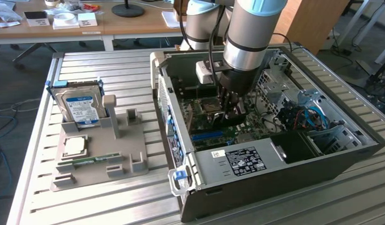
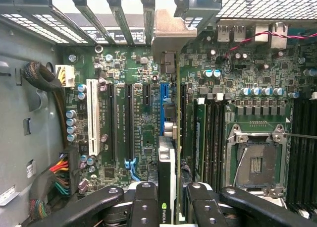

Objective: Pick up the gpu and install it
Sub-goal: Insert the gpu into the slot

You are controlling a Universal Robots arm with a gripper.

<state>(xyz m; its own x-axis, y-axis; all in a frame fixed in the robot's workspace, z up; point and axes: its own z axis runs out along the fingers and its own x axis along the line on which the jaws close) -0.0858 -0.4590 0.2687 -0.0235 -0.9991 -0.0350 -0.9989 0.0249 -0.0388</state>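
My gripper (image 1: 233,112) reaches down into the open computer case (image 1: 261,164), over the green motherboard (image 1: 211,136). Its jaws are shut on the gpu (image 2: 167,185), a thin dark card seen edge-on between the two black fingers (image 2: 146,207). The card stands upright along the blue slot (image 2: 163,95). Its grey metal end bracket (image 2: 171,33) lies against the case's rear slot openings. Whether the card's edge sits fully in the slot I cannot tell.
A grey fixture (image 1: 127,140) at the exterior view's left holds a blue-labelled hard drive (image 1: 80,105), a processor chip (image 1: 74,145) and a green memory stick (image 1: 89,161). On the board are a white slot (image 2: 92,115), black slots (image 2: 130,120), the empty processor socket (image 2: 255,162) and a cable bundle (image 2: 44,78).
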